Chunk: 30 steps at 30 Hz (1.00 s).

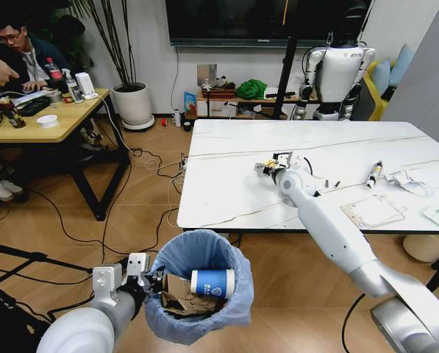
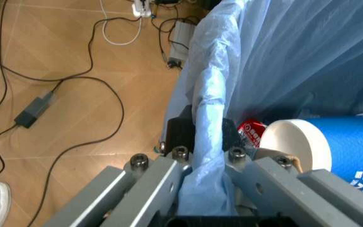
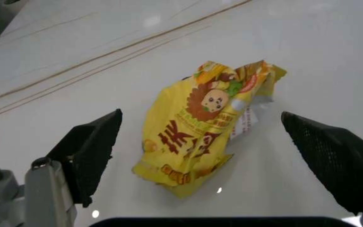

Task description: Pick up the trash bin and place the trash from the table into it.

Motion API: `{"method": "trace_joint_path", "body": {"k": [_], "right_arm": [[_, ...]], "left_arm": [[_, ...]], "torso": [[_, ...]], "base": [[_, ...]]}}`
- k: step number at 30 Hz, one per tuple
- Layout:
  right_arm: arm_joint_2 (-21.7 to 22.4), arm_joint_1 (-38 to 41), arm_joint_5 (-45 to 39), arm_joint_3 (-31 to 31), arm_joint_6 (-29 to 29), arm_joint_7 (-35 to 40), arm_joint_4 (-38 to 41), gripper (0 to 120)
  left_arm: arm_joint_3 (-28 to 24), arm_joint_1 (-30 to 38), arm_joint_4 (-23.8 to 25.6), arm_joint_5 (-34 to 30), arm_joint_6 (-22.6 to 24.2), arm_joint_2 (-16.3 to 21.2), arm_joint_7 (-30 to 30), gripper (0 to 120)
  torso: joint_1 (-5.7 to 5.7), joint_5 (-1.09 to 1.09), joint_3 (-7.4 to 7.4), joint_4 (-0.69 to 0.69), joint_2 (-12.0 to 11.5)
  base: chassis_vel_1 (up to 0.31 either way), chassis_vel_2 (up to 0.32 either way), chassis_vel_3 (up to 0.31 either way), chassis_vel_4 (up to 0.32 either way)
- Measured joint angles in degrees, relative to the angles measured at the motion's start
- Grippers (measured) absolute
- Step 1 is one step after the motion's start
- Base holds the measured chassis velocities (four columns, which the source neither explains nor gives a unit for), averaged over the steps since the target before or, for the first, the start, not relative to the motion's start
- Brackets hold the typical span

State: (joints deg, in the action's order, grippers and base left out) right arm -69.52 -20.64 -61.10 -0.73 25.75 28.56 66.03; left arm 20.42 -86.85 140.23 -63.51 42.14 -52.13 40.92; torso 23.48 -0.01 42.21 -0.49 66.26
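Trash bin [image 1: 198, 285] hanging off the floor beside the table's near edge, its rim pinched by the left gripper [image 1: 147, 277].
Left gripper fingers [image 2: 185, 132] are clamping the crinkly blue-grey bag where it folds over the rim — inside are lying a blue paper cup [image 1: 212, 283] with a round white end, torn brown cardboard [image 1: 176, 296] and a crushed red can [image 2: 251, 131]. Over the glossy white marble-look table [image 1: 234, 184], the right gripper [image 1: 274, 166] is hovering with its black jaws spread wide on either side of a crumpled yellow wrapper [image 3: 205, 124] lying flat — not touching it. Papers [image 1: 372, 212] and a white tube [image 1: 373, 173] are lying farther right.
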Motion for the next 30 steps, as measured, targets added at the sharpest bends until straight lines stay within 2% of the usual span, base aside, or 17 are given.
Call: {"method": "trace_joint_path", "body": {"k": [4,5,8,9,13,15,17,19,21,22,25,27,30], "right_arm": [[-0.1,0.3,0.9,0.1,0.0,0.3,-1.7,79],[-0.1,0.3,0.9,0.1,0.0,0.3,-1.7,79],[-0.5,0.3,1.3,0.2,-0.3,0.3,-2.7,66],[-0.5,0.3,1.3,0.2,-0.3,0.3,-2.7,66],[-0.8,0.6,1.5,0.1,-0.9,0.7,-3.1,44],[-0.9,0.6,1.6,0.0,-1.0,0.9,-3.0,41],[-0.9,0.5,2.0,-0.2,-1.4,1.3,-2.6,29],[-0.8,0.4,2.1,-0.2,-1.5,1.3,-2.4,27],[-0.7,0.1,2.1,-0.3,-1.6,1.6,-1.8,16],[-0.7,0.1,2.1,-0.3,-1.6,1.6,-1.8,16],[-0.3,-0.6,2.3,-0.2,-1.7,2.1,-0.6,1],[0.1,-0.9,2.3,-0.1,-1.7,2.3,0.3,0],[2.7,-2.7,2.0,0.8,-1.7,2.9,6.2,0]], "left_arm": [[-0.1,0.1,0.0,0.1,0.0,-0.1,-0.1,0],[-0.1,0.1,0.0,0.1,0.0,-0.1,-0.1,0],[0.0,0.2,0.0,0.2,0.0,-0.1,-0.3,0],[0.0,0.2,0.0,0.2,0.0,-0.1,-0.3,0],[0.2,0.2,0.0,0.3,0.0,-0.1,-0.5,0],[0.2,0.2,0.0,0.4,0.0,-0.1,-0.6,0],[0.2,0.2,0.0,0.6,0.0,-0.2,-0.8,0],[0.2,0.2,0.0,0.6,0.0,-0.2,-0.8,0],[0.2,0.3,0.0,0.7,0.0,-0.2,-1.0,0],[0.2,0.3,0.0,0.7,0.0,-0.2,-1.0,0],[0.2,0.3,0.0,0.8,0.0,-0.2,-1.1,0],[0.1,0.3,0.0,0.8,0.0,-0.2,-1.1,0],[-0.2,0.3,0.0,0.9,0.0,-0.2,-1.1,0]], "torso": [[0.00,0.00,0.00,-0.01,0.0],[0.00,0.00,0.00,-0.01,0.0],[0.00,0.00,0.00,-0.01,0.0],[0.00,0.00,0.00,-0.01,0.0],[0.00,0.00,0.00,0.00,0.0],[0.00,0.00,0.00,-0.01,0.0],[0.00,0.00,0.00,0.00,0.0],[0.00,0.00,0.00,0.00,0.0],[0.00,0.01,0.00,0.00,0.0],[0.00,0.01,0.00,0.00,0.0],[0.00,0.01,0.00,0.00,0.0],[0.00,0.01,0.00,0.00,0.0],[0.00,0.02,0.00,0.00,0.0]], "base": [[0.000,0.000,0.000,0.000],[0.000,0.000,0.000,0.000],[0.000,0.000,0.000,0.000],[0.000,0.000,0.000,0.000],[0.000,0.000,0.000,0.000],[0.000,0.000,0.000,0.000],[0.000,0.000,0.000,0.000],[0.000,0.000,0.000,0.000],[0.000,0.000,0.000,0.000],[0.000,0.000,0.000,0.000],[0.000,0.000,0.000,0.000],[0.000,0.000,0.000,0.000],[0.000,0.000,0.000,0.000]]}}
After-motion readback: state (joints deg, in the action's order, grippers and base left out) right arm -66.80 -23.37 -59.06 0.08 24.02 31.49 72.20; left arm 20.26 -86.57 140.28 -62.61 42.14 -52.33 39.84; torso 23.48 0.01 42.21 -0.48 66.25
